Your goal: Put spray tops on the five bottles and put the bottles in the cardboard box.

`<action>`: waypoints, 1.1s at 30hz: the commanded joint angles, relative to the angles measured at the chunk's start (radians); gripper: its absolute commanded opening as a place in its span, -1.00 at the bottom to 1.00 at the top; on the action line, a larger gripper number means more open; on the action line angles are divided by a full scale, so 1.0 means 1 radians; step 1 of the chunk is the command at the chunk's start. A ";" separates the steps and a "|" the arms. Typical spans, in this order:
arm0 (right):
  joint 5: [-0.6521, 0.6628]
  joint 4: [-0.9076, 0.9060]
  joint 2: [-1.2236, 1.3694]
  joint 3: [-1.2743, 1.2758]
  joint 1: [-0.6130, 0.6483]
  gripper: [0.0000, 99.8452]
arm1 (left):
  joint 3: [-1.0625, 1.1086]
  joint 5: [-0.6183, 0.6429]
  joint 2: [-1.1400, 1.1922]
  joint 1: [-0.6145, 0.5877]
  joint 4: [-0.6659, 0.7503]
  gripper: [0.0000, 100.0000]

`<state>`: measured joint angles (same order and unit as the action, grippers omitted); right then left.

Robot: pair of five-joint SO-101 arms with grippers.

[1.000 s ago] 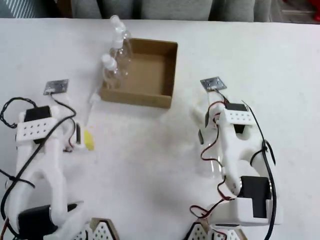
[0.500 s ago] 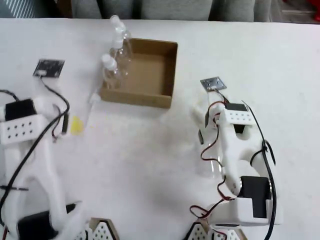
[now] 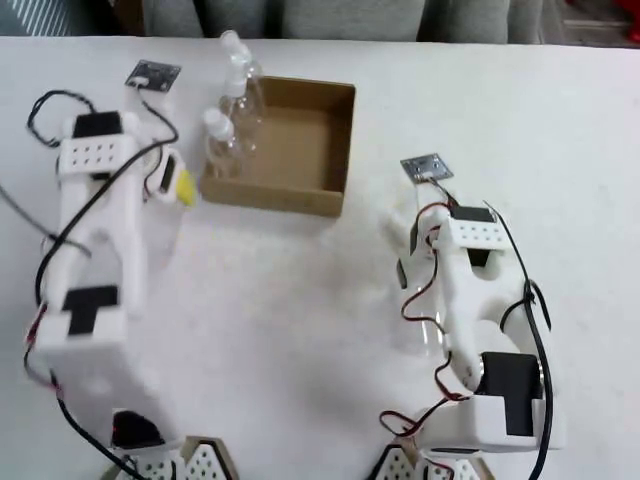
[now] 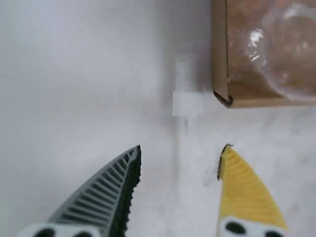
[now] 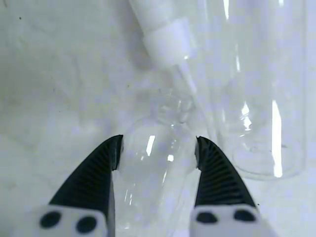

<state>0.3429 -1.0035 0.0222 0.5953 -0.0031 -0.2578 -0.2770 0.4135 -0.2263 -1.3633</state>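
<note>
Left gripper (image 4: 180, 148), spread, has been swung to high view's upper left, over spray top (image 4: 186, 102) beside box (image 3: 275, 195); pickup judged next. Right gripper (image 5: 157, 142) kept pinching bottle (image 5: 150, 187)

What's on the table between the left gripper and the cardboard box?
A white spray top lies there, just off the box corner and ahead of the open left gripper, as the left wrist view shows.

glossy plastic bottle (image 5: 154, 168), matt cardboard box (image 3: 268, 196)
</note>
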 commanded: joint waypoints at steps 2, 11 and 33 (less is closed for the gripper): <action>0.012 0.024 0.018 -0.018 -0.005 -0.96 | -0.427 0.006 0.285 0.016 -0.092 -0.48; 0.012 0.024 0.018 -0.018 -0.005 -0.96 | -0.996 0.006 0.693 0.028 -0.245 -0.48; 0.012 0.036 0.018 -0.018 -0.005 -0.96 | -1.378 0.006 0.967 0.018 -0.423 -0.89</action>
<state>0.3429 -0.9927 0.0222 0.5953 -0.0031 -1.5927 -0.2754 1.3924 -0.1772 -1.7729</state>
